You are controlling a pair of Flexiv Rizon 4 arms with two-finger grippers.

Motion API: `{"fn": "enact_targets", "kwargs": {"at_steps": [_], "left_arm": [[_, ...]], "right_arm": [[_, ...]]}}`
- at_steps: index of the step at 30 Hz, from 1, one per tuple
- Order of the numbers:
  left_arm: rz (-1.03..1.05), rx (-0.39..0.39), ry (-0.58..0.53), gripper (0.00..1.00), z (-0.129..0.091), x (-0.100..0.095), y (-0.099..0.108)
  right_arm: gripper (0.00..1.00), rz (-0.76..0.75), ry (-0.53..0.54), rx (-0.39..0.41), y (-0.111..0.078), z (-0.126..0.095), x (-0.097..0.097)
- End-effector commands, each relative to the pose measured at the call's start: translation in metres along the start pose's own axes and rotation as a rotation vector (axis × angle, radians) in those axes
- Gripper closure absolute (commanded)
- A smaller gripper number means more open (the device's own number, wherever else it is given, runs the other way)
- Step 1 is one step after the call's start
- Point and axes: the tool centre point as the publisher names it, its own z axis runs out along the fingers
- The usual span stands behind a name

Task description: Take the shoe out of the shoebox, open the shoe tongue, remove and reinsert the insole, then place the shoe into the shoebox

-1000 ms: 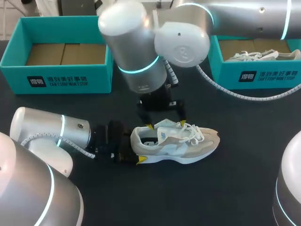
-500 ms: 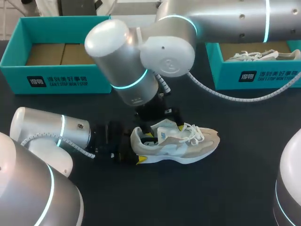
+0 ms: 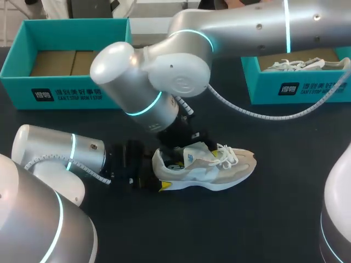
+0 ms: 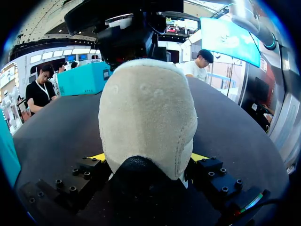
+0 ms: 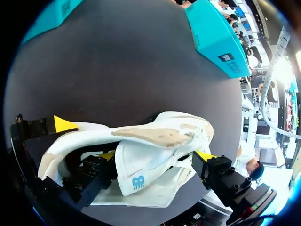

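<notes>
The black table (image 3: 285,219) carries, near its far edge at the right side, a teal box (image 3: 258,87) with black print on its front wall, and inside this box lies a second pale shoe (image 3: 299,64) with white laces.

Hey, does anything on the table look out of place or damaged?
Nothing stands out. The shoe sits upright on the table, heel in the left gripper, its tongue raised between the fingers of the right gripper, as the task expects.
</notes>
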Motion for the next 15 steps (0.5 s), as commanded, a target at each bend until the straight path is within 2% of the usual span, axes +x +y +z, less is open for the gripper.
{"fn": "enact_targets", "kwargs": {"at_steps": [1, 6, 13, 15], "left_arm": [[-0.001, -0.005, -0.001, 1.0, 0.001, -0.003, 0.003], [-0.001, -0.005, -0.001, 1.0, 0.001, -0.003, 0.003], [-0.001, -0.005, -0.001, 1.0, 0.001, -0.003, 0.003], [-0.001, -0.005, -0.001, 1.0, 0.001, -0.003, 0.003]], "right_arm": [[0.0, 0.274, -0.079, -0.001, -0.004, 0.0, -0.004], [0.0, 0.297, -0.098, 0.004, -0.006, -0.003, -0.023], [0.0, 0.32, -0.115, -0.009, -0.013, -0.025, -0.044], [0.09, 0.323, -0.118, -0.013, -0.015, -0.03, -0.048]]}}
